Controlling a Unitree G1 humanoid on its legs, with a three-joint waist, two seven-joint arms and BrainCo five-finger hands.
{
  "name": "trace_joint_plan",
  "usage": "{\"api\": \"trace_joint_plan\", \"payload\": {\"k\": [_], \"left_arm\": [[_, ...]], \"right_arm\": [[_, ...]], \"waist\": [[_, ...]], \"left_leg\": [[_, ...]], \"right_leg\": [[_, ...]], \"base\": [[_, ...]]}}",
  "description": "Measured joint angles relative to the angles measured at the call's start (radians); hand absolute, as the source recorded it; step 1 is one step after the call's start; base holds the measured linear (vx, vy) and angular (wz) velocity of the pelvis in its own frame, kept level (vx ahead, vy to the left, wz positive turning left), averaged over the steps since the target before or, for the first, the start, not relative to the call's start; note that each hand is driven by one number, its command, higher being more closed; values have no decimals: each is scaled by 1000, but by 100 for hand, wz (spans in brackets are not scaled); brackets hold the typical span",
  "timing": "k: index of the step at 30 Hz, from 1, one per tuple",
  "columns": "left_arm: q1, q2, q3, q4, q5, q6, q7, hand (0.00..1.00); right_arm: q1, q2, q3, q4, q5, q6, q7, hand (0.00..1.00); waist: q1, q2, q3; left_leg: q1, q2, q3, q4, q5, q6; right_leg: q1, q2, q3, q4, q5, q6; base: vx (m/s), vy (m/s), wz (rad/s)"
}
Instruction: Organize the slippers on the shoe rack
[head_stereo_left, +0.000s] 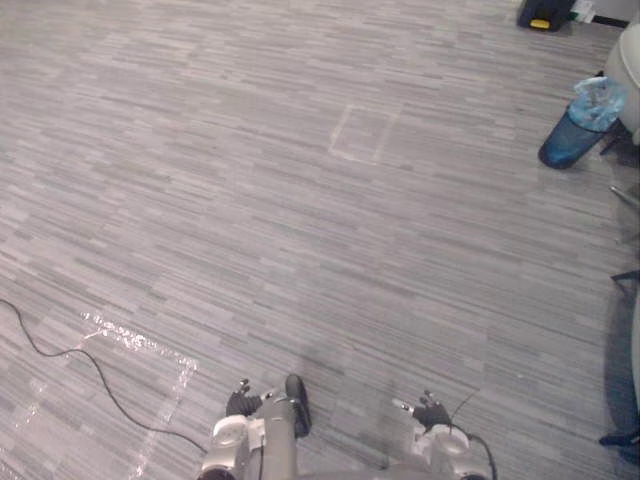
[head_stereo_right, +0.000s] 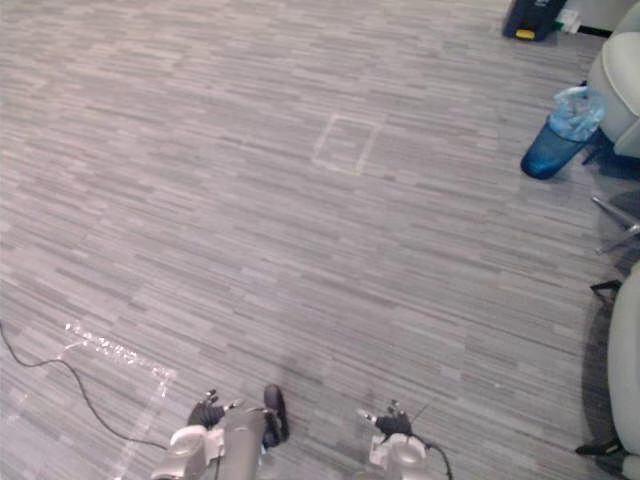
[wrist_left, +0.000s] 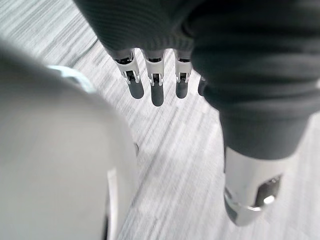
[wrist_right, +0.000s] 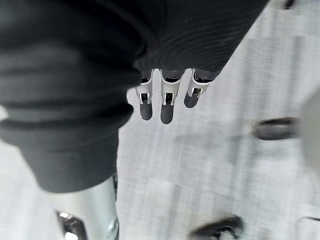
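Note:
My left hand (head_stereo_left: 243, 403) hangs low at the bottom of the head views, over grey striped carpet floor (head_stereo_left: 300, 220). In the left wrist view its fingers (wrist_left: 156, 87) point straight down with nothing in them. My right hand (head_stereo_left: 432, 412) hangs a little to the right of it, also low. In the right wrist view its fingers (wrist_right: 167, 102) are straight and hold nothing. Only floor lies under both hands.
A blue bin with a plastic liner (head_stereo_left: 580, 125) stands at the far right, beside a pale chair (head_stereo_right: 620, 85). A dark box (head_stereo_left: 545, 14) sits at the far top right. Tape outlines mark the floor ahead (head_stereo_left: 362, 133) and at the near left (head_stereo_left: 140, 345).

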Motion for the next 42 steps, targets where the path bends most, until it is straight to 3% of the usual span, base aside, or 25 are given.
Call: {"api": "trace_joint_plan", "payload": {"k": [1,4,6,8,10,11,15,16,18,20,21,23,24,25,26,27,28,30,33,35,37,38,39,41,42], "left_arm": [[2,8,-3,23,0,13,11,0],[11,15,-42,66,-1,25,13,0],[-1,15,-53,69,-9,25,13,0],[-27,18,-69,68,-9,25,13,0],[-50,22,-88,69,-9,22,13,0],[-52,21,-91,77,-7,22,11,0],[-40,-40,-60,67,3,20,3,0],[-26,-46,-57,51,5,18,3,0],[-7,-83,1,-9,21,16,-9,0],[18,-87,19,-33,21,16,-11,0],[43,-84,20,-56,19,18,-9,0],[38,-78,19,-88,9,12,-9,0],[39,-75,20,-90,-6,10,-9,0],[37,-76,17,-78,-18,9,-8,0],[37,-77,15,-77,-19,9,-8,0],[36,-79,2,-68,-21,7,-7,0],[35,-76,-25,-58,-21,8,-5,0],[20,-54,-38,-21,-20,9,-2,0],[18,-34,-38,-1,-19,11,10,0],[37,-17,-48,19,-20,11,12,0],[26,-13,-69,45,-21,20,13,0],[8,-24,-70,61,-22,21,13,0],[-3,-34,-70,74,-23,21,12,0],[-8,-35,-78,75,-29,19,12,0],[-10,-30,-97,73,-29,16,12,0]], "right_arm": [[-7,0,2,1,0,0,1,0],[-21,-15,6,-4,0,-3,1,0],[-38,-16,14,-9,0,-11,2,0],[-51,-16,14,-6,0,-10,2,0],[-56,-13,13,-4,5,-13,3,0],[-62,-21,9,-3,3,-15,1,0],[-37,-30,-66,-24,2,-13,-3,0],[-9,-28,-53,-42,2,-10,-2,0],[6,-23,-33,-67,3,-7,-2,0],[6,-20,-3,-69,3,-8,-2,0],[-1,-6,20,-73,3,-7,-4,0],[4,3,24,-77,3,-2,-4,0],[-1,12,14,-73,3,0,-3,0],[-3,14,-4,-62,2,1,-4,0],[-4,14,-12,-59,2,1,-3,0],[-9,6,-27,-40,2,-2,-4,0],[-11,-21,-23,-9,1,-1,-6,0],[-19,-15,-18,24,0,4,-2,0],[-3,-15,-36,37,-3,12,3,0],[-5,-12,-34,38,-32,10,5,0],[-7,-17,-26,6,-38,5,4,0],[-11,-29,-25,-3,-38,6,5,0],[-19,-41,-27,-12,-36,2,6,0],[-28,-47,-26,-22,-36,-3,7,0],[-30,-48,-25,-16,-37,-3,6,0]], "waist": [[-4,0,1],[-12,18,9],[-24,31,13],[-27,29,12],[-59,4,16],[-82,5,19],[-85,37,10],[-86,39,-11],[-74,83,-14],[-52,78,-12],[-35,54,-5],[-10,40,-10],[5,40,-9],[3,43,-11],[3,43,-11],[7,59,-19],[17,91,-34],[2,59,-50],[-9,35,-52],[-9,46,-41],[-23,35,-44],[-21,48,-31],[-23,69,-17],[-37,70,-17],[-55,60,-22]], "left_leg": [[57,0,13,-30,-21,4],[296,4,30,-186,-22,4],[419,26,57,-267,-34,-15],[447,37,64,-293,-48,-38],[499,23,53,-339,-68,-68],[533,15,20,-362,-69,-72],[587,17,-48,-217,6,-137],[522,45,-65,-54,-15,-169],[284,193,-90,485,36,-218],[205,238,-73,648,35,-206],[135,248,-54,677,15,-177],[60,247,-3,604,-19,-161],[34,235,35,488,-34,-142],[11,161,45,187,-14,-140],[12,144,40,127,-1,-144],[-5,106,-8,-63,57,-184],[-51,94,-73,-106,167,-181],[-22,32,-81,-106,188,-63],[26,23,-34,-37,139,-4],[195,13,-38,-150,88,-13],[312,-3,-28,-219,48,-18],[382,2,-18,-267,46,-16],[450,18,-3,-301,46,-16],[496,33,-5,-304,41,-22],[523,35,-14,-309,15,-57]], "right_leg": [[-87,1,39,201,63,83],[-236,37,-2,486,-6,-4],[-366,102,-63,373,-45,-59],[-451,140,-82,224,-25,-52],[-507,157,-98,-58,173,-54],[-508,159,-103,-54,243,-103],[-498,119,-104,218,60,-133],[-440,123,-100,152,-12,-128],[-331,186,-119,92,-34,-152],[-244,209,-97,50,-51,-182],[-167,213,-70,-2,-68,-199],[-91,205,-26,-75,-69,-199],[-40,192,-2,-124,-59,-182],[46,156,23,-202,-58,-179],[60,149,28,-216,-58,-179],[100,140,50,-263,-56,-175],[130,149,86,-305,-57,-166],[148,87,98,-283,-38,-101],[47,84,178,-9,115,8],[-100,102,180,370,244,169],[-268,96,110,613,103,37],[-340,105,61,627,32,-38],[-402,124,3,553,-22,-71],[-466,143,-29,356,-30,-60],[-484,140,-27,127,46,-41]], "base": [[595,213,-39],[569,147,-45],[533,19,-30],[395,-56,-3],[483,-107,24],[580,-128,10],[531,-213,-4],[504,-235,31],[538,-203,6],[476,-96,-46],[487,-21,-48],[517,62,-65],[608,156,-89],[561,174,-66],[610,226,-56],[622,295,-69],[640,313,-86],[617,285,-25],[662,277,-12],[588,185,-56],[619,82,-34],[570,5,-30],[539,-49,-22],[447,-124,16],[507,-207,64]]}}
